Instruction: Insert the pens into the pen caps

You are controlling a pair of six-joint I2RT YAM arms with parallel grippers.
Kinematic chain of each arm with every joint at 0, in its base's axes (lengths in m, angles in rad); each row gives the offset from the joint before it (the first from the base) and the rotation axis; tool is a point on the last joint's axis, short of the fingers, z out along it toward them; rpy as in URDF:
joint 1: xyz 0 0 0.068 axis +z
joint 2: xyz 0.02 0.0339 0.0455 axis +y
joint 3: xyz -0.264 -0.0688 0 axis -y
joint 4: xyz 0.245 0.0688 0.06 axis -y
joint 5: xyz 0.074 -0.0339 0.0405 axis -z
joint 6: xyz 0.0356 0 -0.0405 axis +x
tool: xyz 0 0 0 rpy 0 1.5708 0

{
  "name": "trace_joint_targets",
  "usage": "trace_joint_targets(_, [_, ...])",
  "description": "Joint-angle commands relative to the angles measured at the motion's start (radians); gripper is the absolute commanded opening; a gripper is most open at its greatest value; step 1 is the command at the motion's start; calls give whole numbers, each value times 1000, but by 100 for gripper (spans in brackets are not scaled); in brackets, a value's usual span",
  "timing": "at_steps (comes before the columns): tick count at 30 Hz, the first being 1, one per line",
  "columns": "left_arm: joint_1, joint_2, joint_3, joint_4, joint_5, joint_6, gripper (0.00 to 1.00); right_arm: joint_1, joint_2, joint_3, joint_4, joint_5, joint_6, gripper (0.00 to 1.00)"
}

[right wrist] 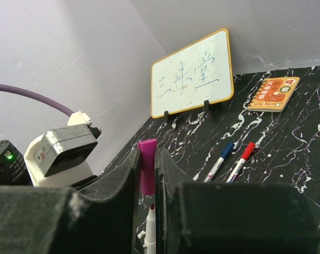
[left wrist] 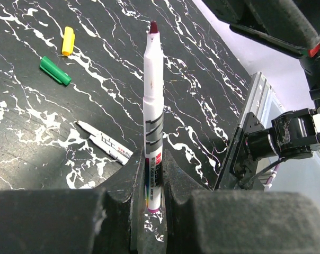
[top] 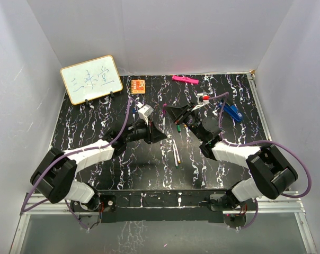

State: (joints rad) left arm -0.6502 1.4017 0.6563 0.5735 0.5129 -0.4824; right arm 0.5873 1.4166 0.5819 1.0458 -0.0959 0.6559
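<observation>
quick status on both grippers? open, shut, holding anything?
left gripper: shut on a white pen, dark tip pointing away from the jaws.
right gripper: shut on the purple cap.

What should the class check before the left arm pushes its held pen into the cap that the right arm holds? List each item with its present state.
1. Left pincer shut on the thin white marker pen: ok.
2. Right pincer shut on the short purple plastic cap: ok.
3. Pen's dark tip pointing up at the cap, close beneath it in the right wrist view: ok.
4. Cap's open end facing the tip: cannot tell, hidden between the fingers.
5. Tip seated in the cap: not ok, a gap shows.
</observation>
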Motion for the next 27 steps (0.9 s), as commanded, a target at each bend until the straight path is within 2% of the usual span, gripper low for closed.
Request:
trace_joint_targets(1, [-5,-29,-6,15,1,20,0,3,7,49,25,9,-12,0])
trace_joint_targets(10, [-5,-65,-4,34,-17,24,0,3,4,44,20,7,-12,0])
trace_joint_targets(27, [-6,-38,11,31,-8,24,0,3,1,44,25,4,-8,0])
